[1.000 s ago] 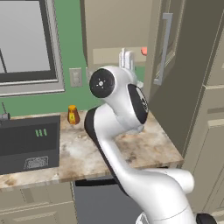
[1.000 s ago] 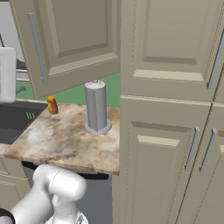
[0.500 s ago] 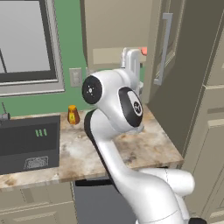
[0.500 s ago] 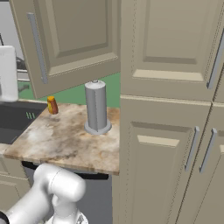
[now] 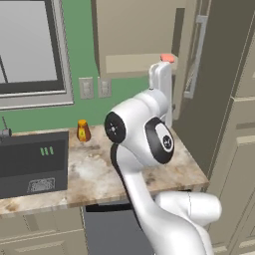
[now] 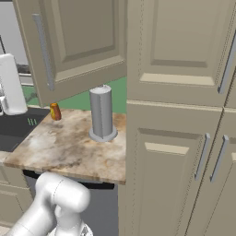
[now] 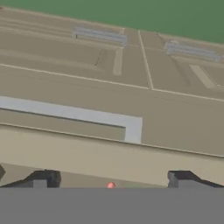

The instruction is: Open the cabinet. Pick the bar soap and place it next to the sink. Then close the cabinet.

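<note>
My arm is raised up in front of the cabinet [image 5: 144, 35], whose door [image 6: 73, 46] stands swung open with its long silver bar handle [image 6: 42, 51] running down the outer face. In the left base view my forearm rises just below the cabinet's lower shelf, and the bar soap [image 5: 168, 58] lies on that shelf, a small salmon-pink patch set back from the shelf's front edge, directly above the top of my arm. From the hand view, my gripper [image 7: 109, 180] looks at the outer face and edge of the open cabinet door; the two dark fingertips [image 7: 41, 179] stand well apart, so my jaws are released and hold nothing. A small pink spot, the bar soap again, shows between the fingertips near the bottom of that view, apart from both of them as far as I can tell.

Below the cabinet, the marbled tabletop [image 5: 99, 174] carries a small amber jar [image 5: 83, 131] near the green wall, and the dark sink [image 5: 32, 167] sits to the left of it. In the right base view a grey cylinder [image 6: 102, 113] stands upright on the tabletop, under the open door, just beside the tall beige cabinets [image 6: 179, 115].
</note>
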You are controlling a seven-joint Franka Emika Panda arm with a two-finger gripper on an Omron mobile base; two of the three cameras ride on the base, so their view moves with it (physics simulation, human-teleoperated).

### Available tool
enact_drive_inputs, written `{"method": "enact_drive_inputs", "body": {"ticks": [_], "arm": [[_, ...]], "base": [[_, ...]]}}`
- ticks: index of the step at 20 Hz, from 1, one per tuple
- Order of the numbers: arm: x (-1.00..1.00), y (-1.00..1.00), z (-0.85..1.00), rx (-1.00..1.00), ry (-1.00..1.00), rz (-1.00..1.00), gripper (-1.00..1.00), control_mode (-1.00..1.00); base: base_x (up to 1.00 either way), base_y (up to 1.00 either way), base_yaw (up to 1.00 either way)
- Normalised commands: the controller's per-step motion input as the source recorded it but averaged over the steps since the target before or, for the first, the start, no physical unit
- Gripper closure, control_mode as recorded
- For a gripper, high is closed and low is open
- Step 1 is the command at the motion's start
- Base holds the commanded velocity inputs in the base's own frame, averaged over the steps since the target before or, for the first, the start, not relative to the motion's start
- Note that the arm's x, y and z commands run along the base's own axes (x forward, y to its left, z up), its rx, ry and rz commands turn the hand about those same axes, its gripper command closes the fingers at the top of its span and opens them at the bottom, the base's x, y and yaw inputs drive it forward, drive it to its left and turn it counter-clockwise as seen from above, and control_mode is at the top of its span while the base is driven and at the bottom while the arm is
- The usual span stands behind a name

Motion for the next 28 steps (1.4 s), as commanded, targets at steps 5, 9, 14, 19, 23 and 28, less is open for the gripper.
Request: {"method": "enact_drive_inputs", "body": {"ticks": [5,9,14,19,23,28], "arm": [[-0.07,-0.24,0.0,0.07,-0.12,-0.06,-1.0,-1.0],[-0.01,-0.32,0.0,0.08,-0.04,-0.07,-1.0,-1.0],[0.0,-0.43,0.0,0.08,0.0,-0.11,-1.0,-1.0],[0.0,-0.54,0.0,0.09,0.0,-0.14,-1.0,-1.0],[0.0,-0.61,0.0,0.06,0.0,-0.15,-1.0,-1.0],[0.0,-0.64,0.0,0.04,0.0,-0.18,-1.0,-1.0]], "base": [[0.0,0.0,0.0],[0.0,0.0,0.0],[0.0,0.0,0.0],[0.0,0.0,0.0],[0.0,0.0,0.0],[0.0,0.0,0.0]]}}
